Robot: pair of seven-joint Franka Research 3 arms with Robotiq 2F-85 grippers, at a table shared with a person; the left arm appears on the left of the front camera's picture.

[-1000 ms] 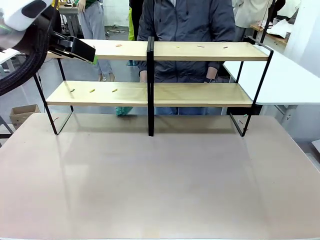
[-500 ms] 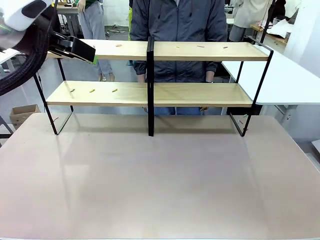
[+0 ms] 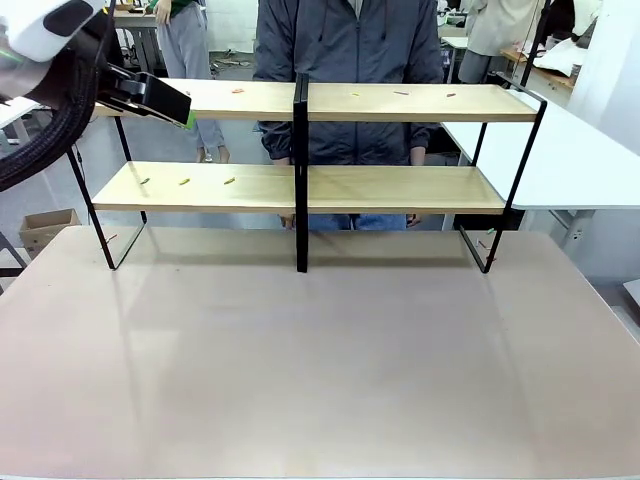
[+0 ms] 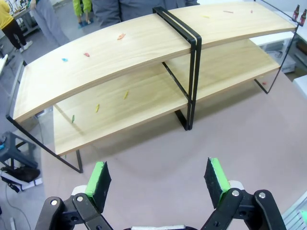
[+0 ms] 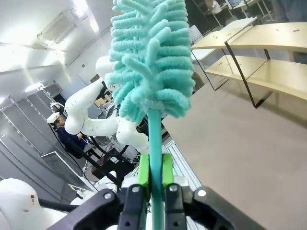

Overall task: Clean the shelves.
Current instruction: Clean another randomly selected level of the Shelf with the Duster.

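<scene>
– Only the person [image 3: 350, 50] has shifted, sidling toward my left behind the shelves [image 3: 400, 188].
– And your jaws?
– My right gripper [image 5: 154, 170] is clamped on the stem of a teal duster [image 5: 151, 62]. My left gripper [image 4: 158, 177] stands wide, holding nothing, near the top board's left end.
– Where's the rack?
– At the far side of the beige tabletop [image 3: 320, 350].
– Anything in the way?
– Small coloured scraps [image 3: 184, 181] dot both boards, and the black centre upright [image 3: 300, 170] splits each one.
</scene>
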